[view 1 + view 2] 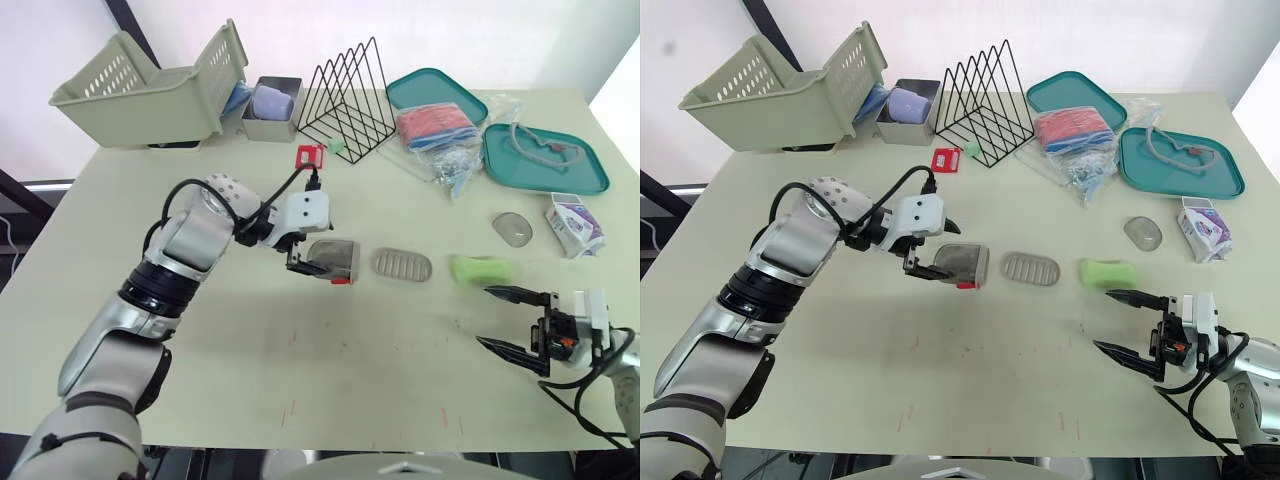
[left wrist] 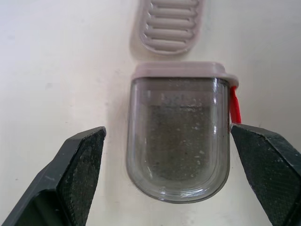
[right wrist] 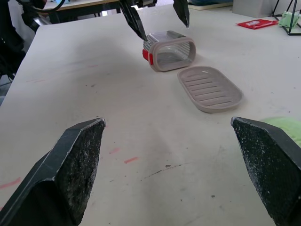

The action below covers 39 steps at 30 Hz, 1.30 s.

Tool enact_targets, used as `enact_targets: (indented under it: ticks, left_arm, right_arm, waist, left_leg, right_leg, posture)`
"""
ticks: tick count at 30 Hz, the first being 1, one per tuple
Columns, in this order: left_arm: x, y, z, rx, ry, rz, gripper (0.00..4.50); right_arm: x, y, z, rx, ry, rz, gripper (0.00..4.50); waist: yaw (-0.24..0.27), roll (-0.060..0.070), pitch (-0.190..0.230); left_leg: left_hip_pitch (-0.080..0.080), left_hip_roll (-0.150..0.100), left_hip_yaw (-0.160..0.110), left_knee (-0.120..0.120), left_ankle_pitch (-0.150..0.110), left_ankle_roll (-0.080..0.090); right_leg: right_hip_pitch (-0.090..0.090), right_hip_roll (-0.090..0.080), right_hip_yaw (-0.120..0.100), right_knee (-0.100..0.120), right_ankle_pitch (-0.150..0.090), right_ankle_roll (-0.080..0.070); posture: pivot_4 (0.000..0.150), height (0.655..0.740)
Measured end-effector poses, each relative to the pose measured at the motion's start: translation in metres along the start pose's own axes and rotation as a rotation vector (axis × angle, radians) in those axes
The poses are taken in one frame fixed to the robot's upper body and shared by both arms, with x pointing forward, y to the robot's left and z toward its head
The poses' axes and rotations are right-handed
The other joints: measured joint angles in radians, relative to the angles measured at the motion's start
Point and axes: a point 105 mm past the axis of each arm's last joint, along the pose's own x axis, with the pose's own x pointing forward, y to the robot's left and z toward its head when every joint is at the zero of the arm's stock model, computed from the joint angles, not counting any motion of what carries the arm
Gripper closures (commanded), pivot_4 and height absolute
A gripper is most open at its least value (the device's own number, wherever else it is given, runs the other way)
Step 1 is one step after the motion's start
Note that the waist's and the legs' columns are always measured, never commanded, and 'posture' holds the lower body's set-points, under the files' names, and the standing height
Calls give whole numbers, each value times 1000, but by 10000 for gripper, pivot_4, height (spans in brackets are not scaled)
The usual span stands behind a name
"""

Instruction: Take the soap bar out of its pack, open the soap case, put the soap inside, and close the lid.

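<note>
Soap case (image 1: 338,258) lies on its side on the table (image 1: 250,370), with its rounded closed end between the fingers of the left gripper (image 1: 318,256) and its open mouth facing away from it. The left gripper is spread wide and straddles the case. In the left wrist view one finger (image 2: 265,162) sits right by the red latch (image 2: 234,104), touching or not I cannot tell. The other finger stands apart from the wall, so nothing is clamped. This reads as the gripper leaving the case.

A ribbed insert (image 1: 401,265) lies flat just beyond the case mouth, out of the case, which leaves the body free for loading. The soap bar (image 1: 482,270), green and bare of wrapping, lies just past the upper fingertip of the right gripper (image 1: 486,316). That gripper is also wide apart, holds nothing, sits low over the table and points toward the case, probably lining up for the soap.

The soap pack (image 1: 575,225) sits well beyond the right gripper. A clear oval piece (image 1: 512,228) lies near it, maybe the lid, unsure.
</note>
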Motion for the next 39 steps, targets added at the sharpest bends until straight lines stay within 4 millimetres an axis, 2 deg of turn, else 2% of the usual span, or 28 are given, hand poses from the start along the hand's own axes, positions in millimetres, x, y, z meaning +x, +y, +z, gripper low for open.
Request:
enact_targets:
  ticks: [2,5,9,12,17,19,21,23,26,34,39]
  left_arm:
    - [-12,0,15,-29,-146,23,158]
    - [-24,-8,22,-56,-275,61,158]
    - [-20,-42,9,-192,-420,103,158]
    - [-18,-68,-6,-271,-442,149,158]
    - [-17,-95,-34,-364,-422,231,158]
    - [-17,-107,-44,-407,-431,274,158]
    - [-16,-109,-46,-420,-433,278,158]
    - [-15,-117,-49,-478,-477,295,158]
    - [-12,-131,-49,-496,-497,274,158]
    - [-9,-151,-45,-398,-509,194,158]
    - [-6,-158,-52,-351,-483,167,158]
  right_arm:
    - [1,-5,6,-19,10,9,0]
    - [3,-14,16,-54,22,23,0]
    - [4,-37,38,-142,103,26,0]
    - [7,-55,44,-172,193,14,0]
    - [21,-68,40,-196,351,61,0]
    - [29,-76,35,-212,464,101,0]
    - [29,-77,34,-218,485,104,0]
    - [36,-86,33,-252,572,124,0]
    - [35,-91,27,-245,651,135,0]
    - [30,-96,15,-236,742,152,0]
    - [27,-96,11,-221,774,162,0]
  waist:
    - [-2,0,0]
    - [-8,1,-1]
    - [-18,1,-1]
    - [-21,0,0]
    - [-14,0,0]
    - [-17,1,0]
    - [-16,1,0]
    - [-17,1,-1]
    - [-17,0,0]
    - [-20,0,0]
    - [-23,0,0]
  left_leg:
    - [0,0,0,0,0,0]
    - [1,0,1,0,0,0]
    - [0,0,-1,0,0,0]
    - [1,0,0,0,0,0]
    - [0,0,0,0,0,0]
    - [1,0,1,0,0,0]
    - [1,0,1,0,0,0]
    - [1,0,2,-1,0,0]
    - [1,0,1,-1,0,0]
    - [1,0,1,-1,0,0]
    - [1,0,1,-1,0,0]
  right_leg:
    - [0,0,0,0,0,0]
    - [0,-1,1,0,0,0]
    - [0,-1,-1,0,0,0]
    - [0,-1,-1,0,0,0]
    - [0,-2,-1,0,0,0]
    - [0,-2,0,0,0,0]
    - [0,-2,0,0,0,0]
    - [0,-2,0,0,0,0]
    - [0,-2,-1,-1,0,0]
    - [0,-2,0,-1,0,0]
    - [0,-2,0,-1,0,0]
  posture:
    - [1500,7400]
    - [1500,7400]
    - [1500,7400]
    - [1500,7400]
    - [1500,7400]
    - [1500,7400]
    - [1500,7400]
    - [1500,7400]
    - [1500,7400]
    - [1500,7400]
    - [1500,7400]
